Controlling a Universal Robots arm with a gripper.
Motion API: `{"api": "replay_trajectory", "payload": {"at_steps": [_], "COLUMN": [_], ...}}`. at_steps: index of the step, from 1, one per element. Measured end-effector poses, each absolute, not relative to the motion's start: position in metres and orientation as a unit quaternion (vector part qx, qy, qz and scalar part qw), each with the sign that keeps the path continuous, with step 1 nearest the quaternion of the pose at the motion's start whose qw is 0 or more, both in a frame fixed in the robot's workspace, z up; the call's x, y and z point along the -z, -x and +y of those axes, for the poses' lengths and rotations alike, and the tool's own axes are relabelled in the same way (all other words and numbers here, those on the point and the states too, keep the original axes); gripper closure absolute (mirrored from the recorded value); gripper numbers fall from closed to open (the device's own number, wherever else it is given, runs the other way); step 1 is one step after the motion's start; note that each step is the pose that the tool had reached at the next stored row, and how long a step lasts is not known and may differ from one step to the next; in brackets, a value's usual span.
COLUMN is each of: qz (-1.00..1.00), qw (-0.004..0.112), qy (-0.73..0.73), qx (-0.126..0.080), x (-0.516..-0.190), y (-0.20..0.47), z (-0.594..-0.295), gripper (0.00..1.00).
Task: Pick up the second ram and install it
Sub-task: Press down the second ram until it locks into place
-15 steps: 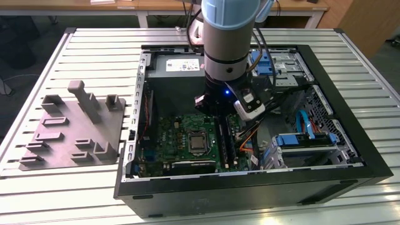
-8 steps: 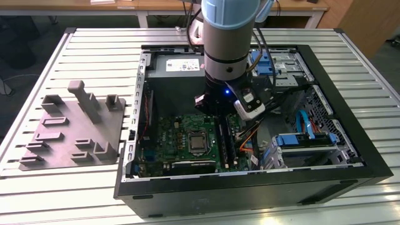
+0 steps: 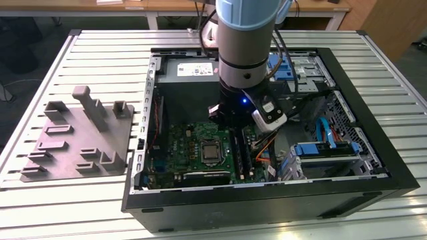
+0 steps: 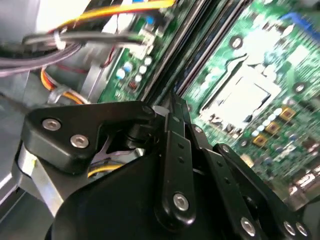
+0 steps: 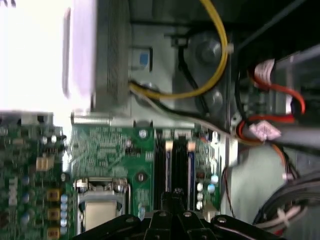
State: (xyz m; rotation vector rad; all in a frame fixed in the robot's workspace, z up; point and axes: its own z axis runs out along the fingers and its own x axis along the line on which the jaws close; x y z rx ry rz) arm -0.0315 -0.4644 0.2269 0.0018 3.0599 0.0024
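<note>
Fingers [image 4: 172, 107] look pressed together over the motherboard's [image 5: 107, 147] memory slots [image 5: 177, 165] inside the case [image 3: 373, 165]; I can't tell whether the ram sits between them. My arm [image 3: 243, 55] reaches straight down.

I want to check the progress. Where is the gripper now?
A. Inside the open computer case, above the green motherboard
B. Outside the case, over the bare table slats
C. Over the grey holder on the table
A: in the exterior view the gripper hangs inside the computer case, over the motherboard.
</note>
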Motion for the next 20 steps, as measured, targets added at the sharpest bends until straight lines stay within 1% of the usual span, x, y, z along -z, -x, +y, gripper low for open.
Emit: {"api": "replay_trajectory", "payload": {"at_steps": [4, 13, 20], "qz": [0.999, 0.999, 0.999], "qw": [0.041, 0.041, 0.040], "qy": [0.000, 0.000, 0.000], "qx": [0.007, 0.017, 0.020], "x": [-0.227, -0.224, -0.215], "y": [0.031, 0.032, 0.032], "z": [-0.477, -0.508, -0.512], "gripper": [0.89, 0.89, 0.89]}}
